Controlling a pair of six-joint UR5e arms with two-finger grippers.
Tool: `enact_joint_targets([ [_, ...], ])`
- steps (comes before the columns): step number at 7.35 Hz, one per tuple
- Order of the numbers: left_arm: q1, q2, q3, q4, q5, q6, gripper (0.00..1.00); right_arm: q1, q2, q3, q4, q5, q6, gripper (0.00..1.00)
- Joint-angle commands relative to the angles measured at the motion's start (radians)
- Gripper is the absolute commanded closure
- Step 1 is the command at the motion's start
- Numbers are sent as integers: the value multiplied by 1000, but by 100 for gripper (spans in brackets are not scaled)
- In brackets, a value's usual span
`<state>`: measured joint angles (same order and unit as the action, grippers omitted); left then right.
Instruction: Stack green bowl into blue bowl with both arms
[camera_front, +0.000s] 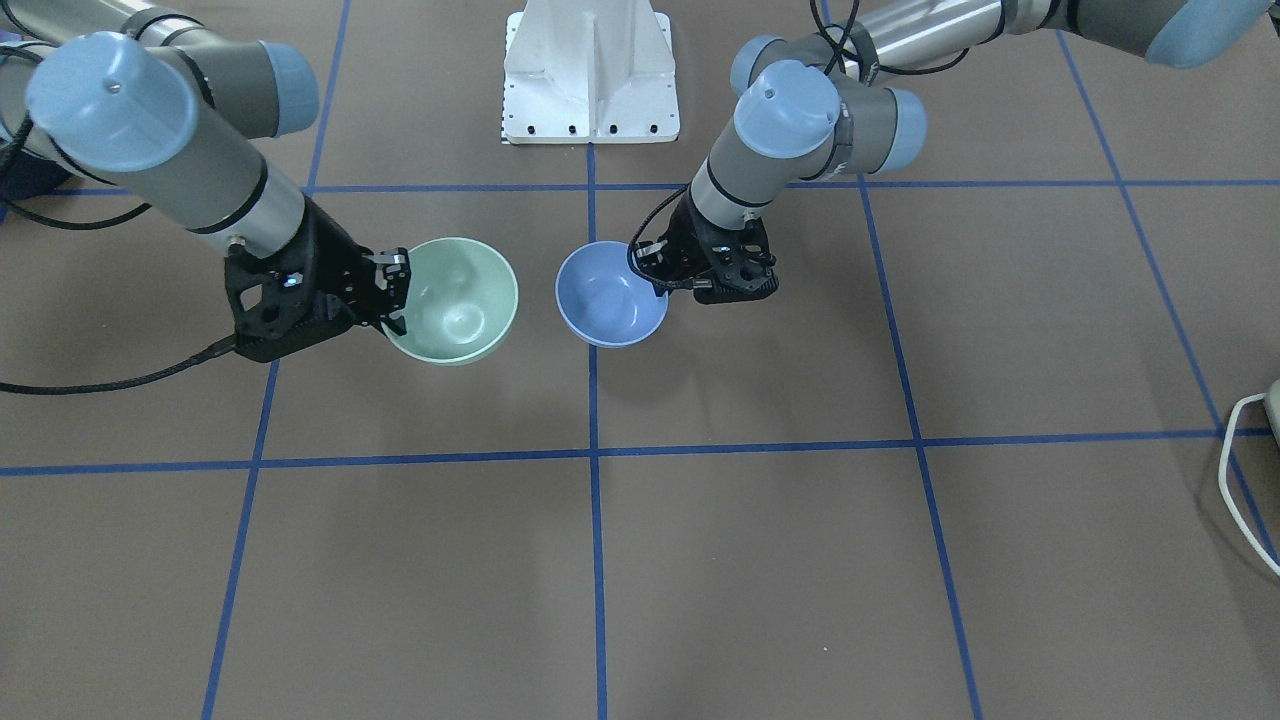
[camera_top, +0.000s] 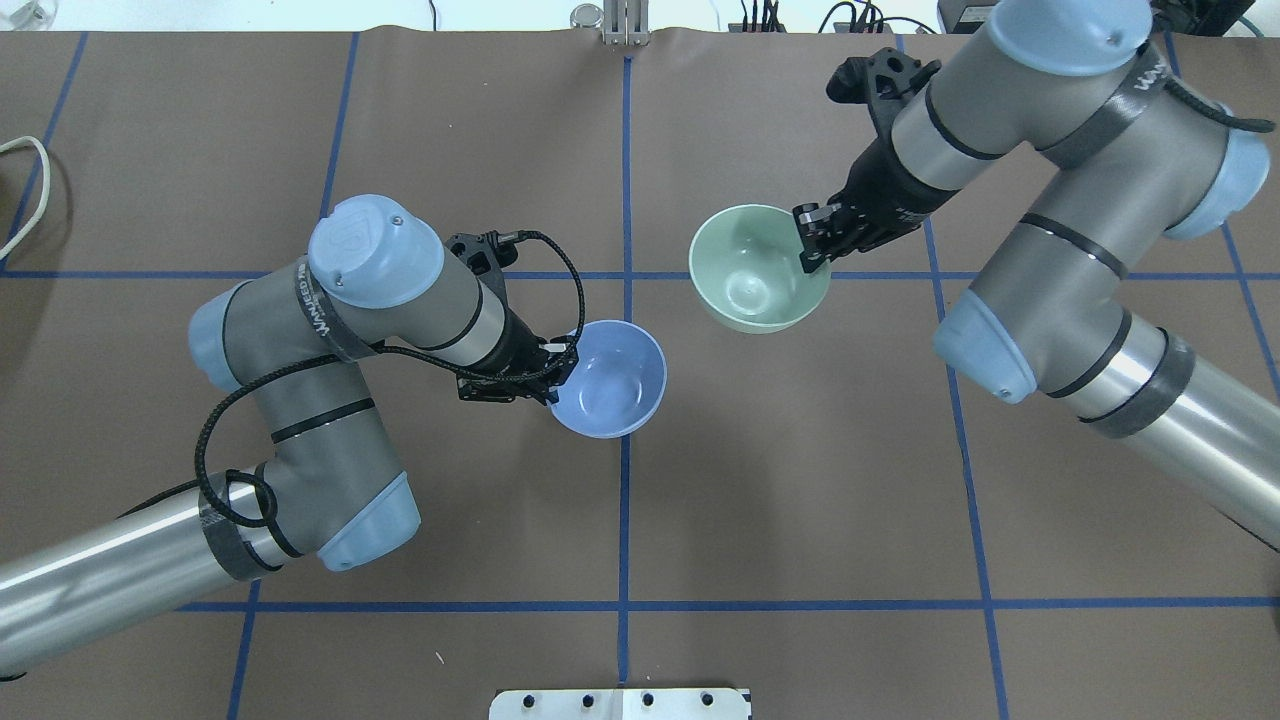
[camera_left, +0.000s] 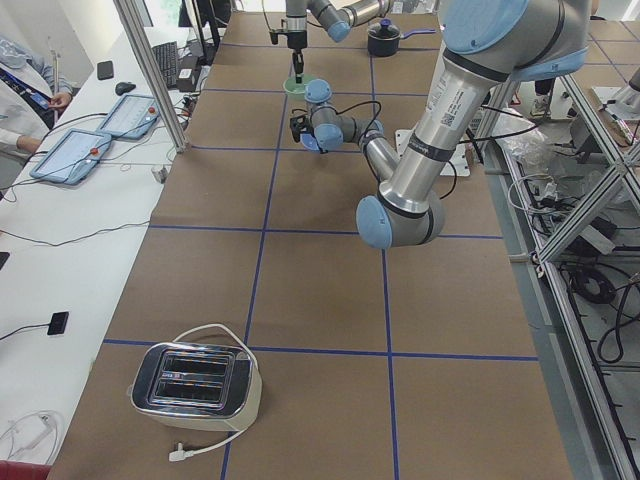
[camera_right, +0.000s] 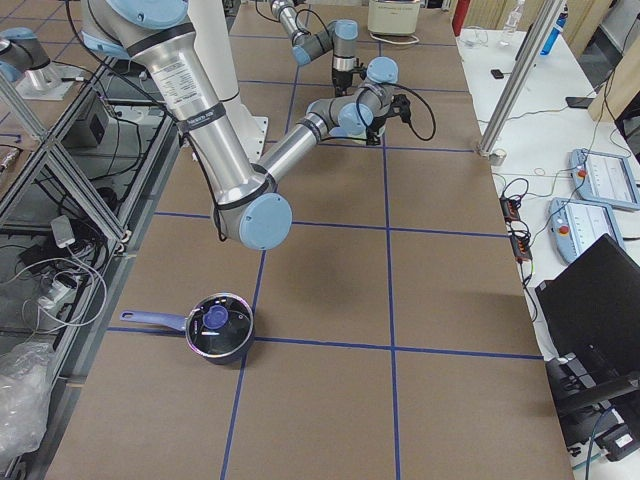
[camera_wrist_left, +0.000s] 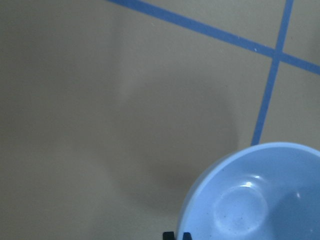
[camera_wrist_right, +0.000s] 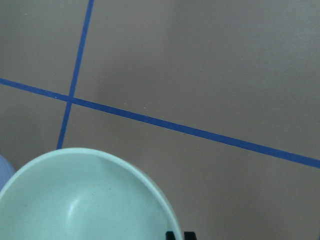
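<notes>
The pale green bowl (camera_top: 755, 275) hangs a little above the table, right of the centre line. My right gripper (camera_top: 812, 240) is shut on its right rim. The light blue bowl (camera_top: 610, 380) hangs on the centre line, nearer the robot. My left gripper (camera_top: 560, 365) is shut on its left rim. The bowls are side by side with a small gap, both upright and empty. In the front-facing view the green bowl (camera_front: 460, 300) and right gripper (camera_front: 395, 290) are on the left, the blue bowl (camera_front: 605, 295) and left gripper (camera_front: 650, 270) on the right. The wrist views show the blue bowl (camera_wrist_left: 250, 200) and the green bowl (camera_wrist_right: 85, 200).
The brown table is marked with blue tape lines. The white base pedestal (camera_front: 592, 70) stands behind the bowls. A toaster (camera_left: 197, 378) sits at the robot's far left end, a dark lidded pot (camera_right: 218, 325) at the far right end. A white cable (camera_front: 1240, 480) lies at the edge.
</notes>
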<state>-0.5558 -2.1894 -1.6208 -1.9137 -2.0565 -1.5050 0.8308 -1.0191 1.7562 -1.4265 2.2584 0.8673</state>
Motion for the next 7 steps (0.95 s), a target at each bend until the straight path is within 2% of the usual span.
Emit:
enact_joint_targets([
  [1,26,-17,22,-1,41,-6,100,-53,42,5,-3,-45,73,85],
  [6,43,-21,50,-5,52,3,100,-67,42,5,0,-51,67,84],
  [7,43,-21,50,-5,52,5,90,-74,42,5,1,-51,61,84],
])
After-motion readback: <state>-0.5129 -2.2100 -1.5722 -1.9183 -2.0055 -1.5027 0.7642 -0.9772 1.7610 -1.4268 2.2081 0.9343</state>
